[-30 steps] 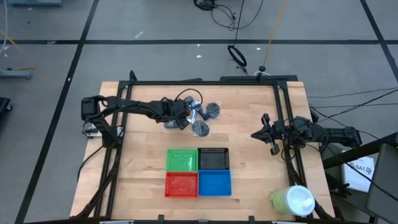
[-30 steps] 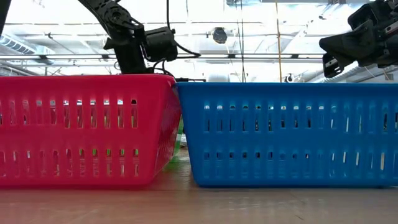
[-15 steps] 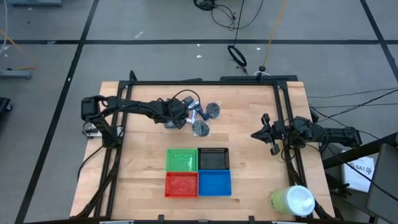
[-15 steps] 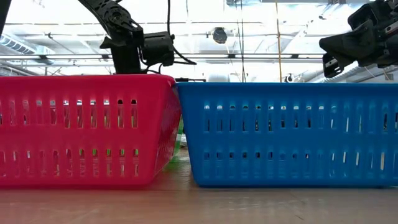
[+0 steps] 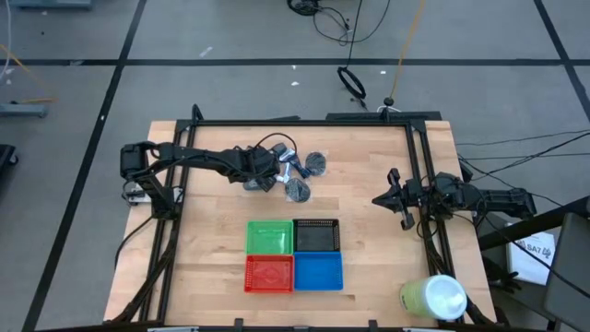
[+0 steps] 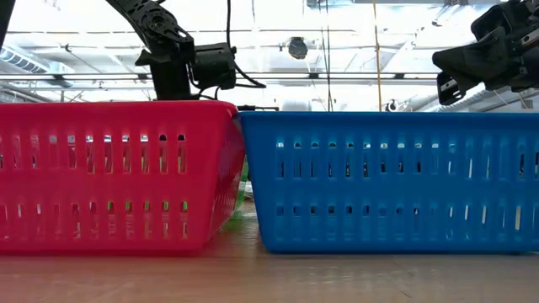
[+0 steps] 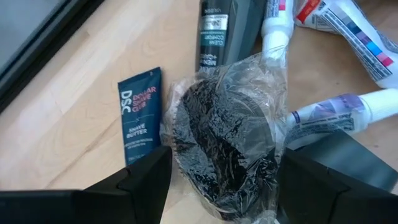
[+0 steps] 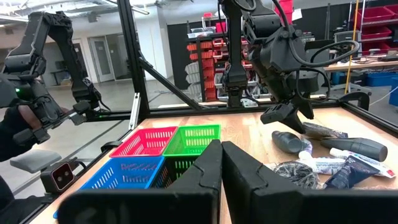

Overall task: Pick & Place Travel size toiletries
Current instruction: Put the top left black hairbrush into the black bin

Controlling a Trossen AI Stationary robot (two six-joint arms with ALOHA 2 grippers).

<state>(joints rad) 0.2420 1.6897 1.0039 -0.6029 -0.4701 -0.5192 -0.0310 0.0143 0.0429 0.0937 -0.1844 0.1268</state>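
The toiletries lie in a pile (image 5: 295, 175) on the far middle of the table. My left gripper (image 5: 262, 175) hangs over the pile's left end, open and pointing down. In the left wrist view, my left gripper (image 7: 224, 167) has one finger on each side of a dark mesh puff in clear wrap (image 7: 224, 137); I see no touch. Beside the puff lie a dark blue sachet (image 7: 140, 115), a dark grey tube (image 7: 227, 28) and white tubes (image 7: 342, 112). My right gripper (image 5: 402, 205) waits shut at the table's right edge, and its shut fingers show in the right wrist view (image 8: 221, 168).
Four square trays stand together at the near middle: green (image 5: 268, 236), black (image 5: 316, 235), red (image 5: 268, 273), blue (image 5: 318, 271). A big pale green cylinder with a white top (image 5: 433, 297) stands at the near right corner. Black frame rails (image 5: 415, 166) run along the table's sides.
My left gripper has moved a little sideways over the pile and has then kept still.
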